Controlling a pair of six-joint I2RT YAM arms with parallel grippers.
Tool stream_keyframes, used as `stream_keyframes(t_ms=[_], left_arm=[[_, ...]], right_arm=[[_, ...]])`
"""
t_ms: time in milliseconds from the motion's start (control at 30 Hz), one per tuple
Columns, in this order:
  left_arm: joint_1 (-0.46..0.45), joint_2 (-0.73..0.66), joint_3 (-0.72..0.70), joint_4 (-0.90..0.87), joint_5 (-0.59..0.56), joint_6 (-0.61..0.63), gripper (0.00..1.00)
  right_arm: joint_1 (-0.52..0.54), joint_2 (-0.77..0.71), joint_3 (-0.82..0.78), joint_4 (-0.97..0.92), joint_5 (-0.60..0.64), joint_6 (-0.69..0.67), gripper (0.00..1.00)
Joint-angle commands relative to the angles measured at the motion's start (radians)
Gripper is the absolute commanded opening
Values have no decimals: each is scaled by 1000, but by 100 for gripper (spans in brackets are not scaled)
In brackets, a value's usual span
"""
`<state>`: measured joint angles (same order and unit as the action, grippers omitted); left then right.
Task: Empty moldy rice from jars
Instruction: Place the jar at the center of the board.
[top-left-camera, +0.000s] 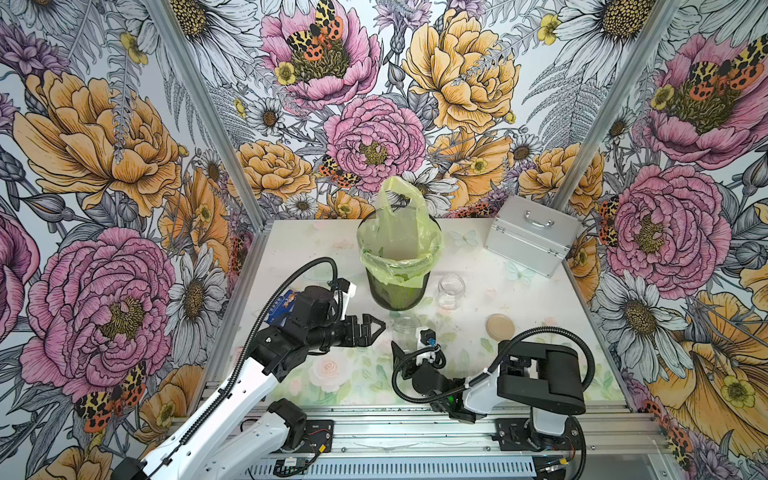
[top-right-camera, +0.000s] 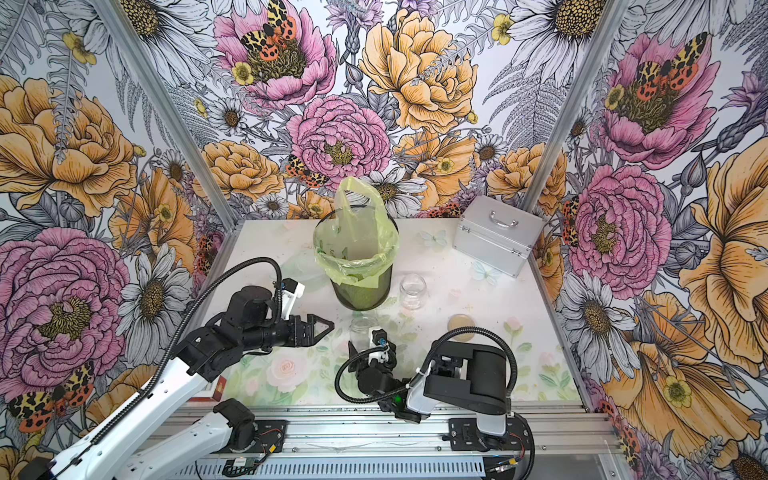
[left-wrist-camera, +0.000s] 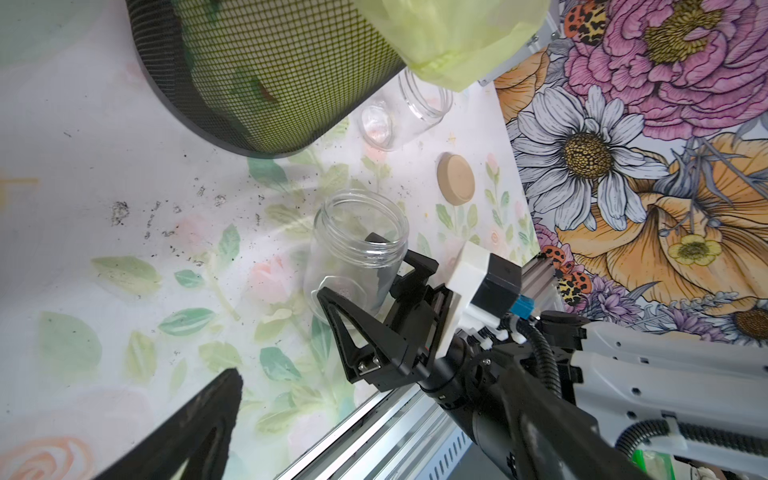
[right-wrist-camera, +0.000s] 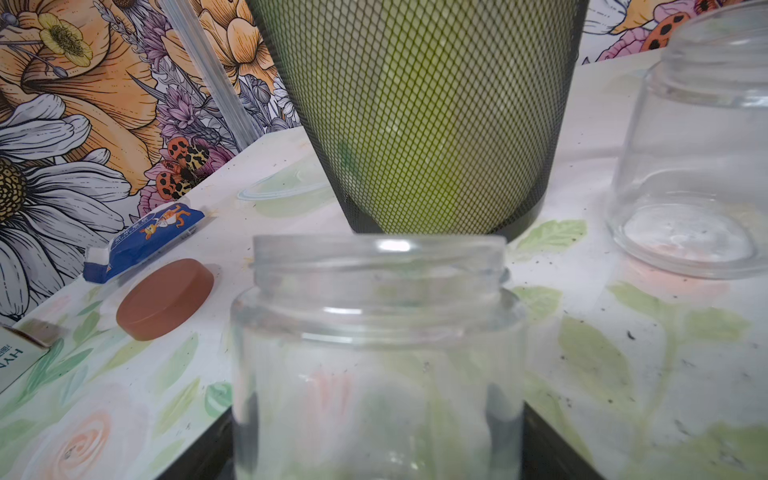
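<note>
The floral-print table (top-left-camera: 478, 266) holds a mesh bin (top-left-camera: 397, 286) at centre frame, an aluminium case (top-left-camera: 530, 237) upper right, an open jar (top-left-camera: 451, 291) right of the bin, and a second jar (top-left-camera: 405, 328) below it. A beige lid (top-left-camera: 500, 327) lies lower right, and a copper-orange lid (right-wrist-camera: 165, 299) lies beside a blue packet (right-wrist-camera: 145, 237).

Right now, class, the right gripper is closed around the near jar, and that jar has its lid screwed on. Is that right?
Not quite. The right gripper does grip the near jar, but its mouth is open, with no lid on it, as the right wrist view shows. The copper lid lies on the table.
</note>
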<state>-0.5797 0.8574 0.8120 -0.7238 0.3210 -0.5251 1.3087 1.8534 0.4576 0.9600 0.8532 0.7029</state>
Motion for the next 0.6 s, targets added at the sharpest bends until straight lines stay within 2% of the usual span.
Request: stream_keyframes(t_ms=[0,233,567], left_arm=[[-40,46,29,-32,-102,-13,99],[-86,149,14,-21,-177,-49,99],[-77,270,9,147,-139,-80,99]], right_arm=[[23,97,-22,-138,-114,53,14],[40,147,-22,-101,-114,62,12],[50,211,-20,-70,-123,80,10]])
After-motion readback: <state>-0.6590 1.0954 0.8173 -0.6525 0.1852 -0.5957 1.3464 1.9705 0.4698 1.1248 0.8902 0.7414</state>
